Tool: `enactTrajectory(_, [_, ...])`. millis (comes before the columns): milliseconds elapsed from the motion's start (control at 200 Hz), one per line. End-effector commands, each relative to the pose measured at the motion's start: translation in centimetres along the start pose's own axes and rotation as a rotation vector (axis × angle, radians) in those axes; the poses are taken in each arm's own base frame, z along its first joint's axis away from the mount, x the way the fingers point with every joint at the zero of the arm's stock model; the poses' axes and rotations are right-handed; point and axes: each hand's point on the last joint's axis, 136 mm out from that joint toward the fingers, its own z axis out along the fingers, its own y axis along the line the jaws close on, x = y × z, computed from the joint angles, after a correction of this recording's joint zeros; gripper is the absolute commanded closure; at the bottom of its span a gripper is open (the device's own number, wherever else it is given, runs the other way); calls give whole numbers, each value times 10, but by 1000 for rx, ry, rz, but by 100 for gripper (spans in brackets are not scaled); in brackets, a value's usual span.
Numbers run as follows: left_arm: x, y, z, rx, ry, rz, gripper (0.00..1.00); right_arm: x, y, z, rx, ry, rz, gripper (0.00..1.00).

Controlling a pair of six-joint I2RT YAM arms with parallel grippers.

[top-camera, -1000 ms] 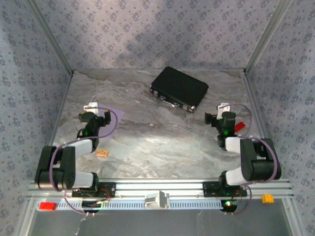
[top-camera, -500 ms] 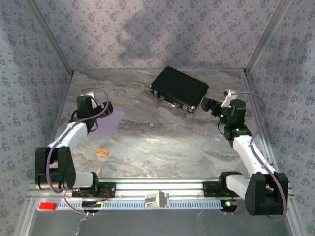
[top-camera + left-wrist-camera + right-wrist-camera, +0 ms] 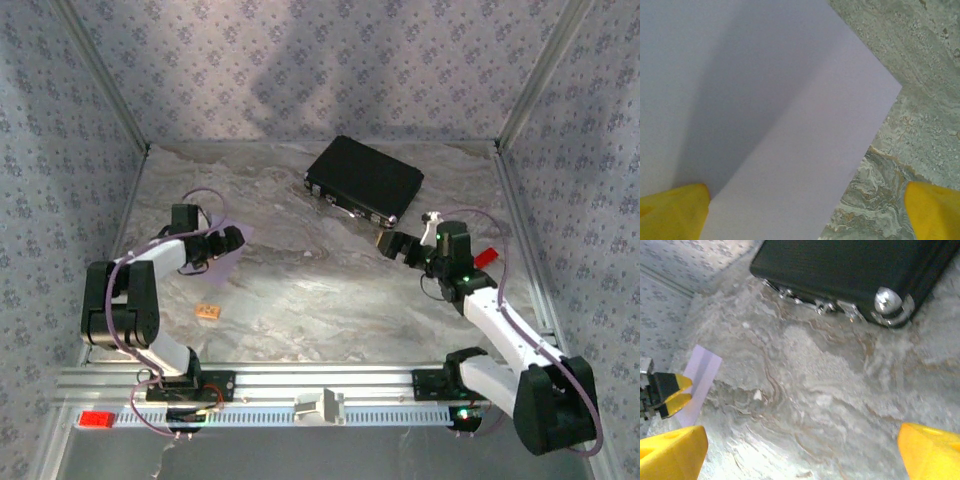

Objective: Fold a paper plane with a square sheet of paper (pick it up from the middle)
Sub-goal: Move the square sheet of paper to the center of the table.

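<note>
Reads as a robotics lab test cell rather than any lived-in room. Boxed in on three sides by walls covered in a pale blue repeating floral print, with bare aluminium posts running up the far corners. Floored by a marble-patterned tabletop. Edged along the near side with a slotted aluminium rail, carrying two bolted-down black-and-white robot arms, left arm and right arm, trailing loose purple cables.
</note>
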Motion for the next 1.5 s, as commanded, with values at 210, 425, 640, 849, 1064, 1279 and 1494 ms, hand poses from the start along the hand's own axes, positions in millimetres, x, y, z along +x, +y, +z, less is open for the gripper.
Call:
enactTrajectory(210, [43,-39,18,69,109,-88,1,31,-37,-25,169,-5,199,1])
enactTrajectory(425, [83,-88,21,127,95,-189,0,39,-30,-27,89,-18,224,1])
enactTrajectory(640, [98,-151,-3,184,25,-102,0,39,-21,-24,46,-2,203,1])
enactTrajectory(849, [80,-148,-22,110,60,158,0,38,16,-22,-115,31,70,1])
enactTrajectory(1064, [84,-136,-12,137,255,323,0,45,32,-13,-126,86,8,1])
enactTrajectory(1279, [89,-119,7,94,308,285,0,52,39,-2,-121,122,-16,1])
enactTrajectory(1494, [106,-115,20,98,356,217,0,54,36,1,-94,115,-19,1])
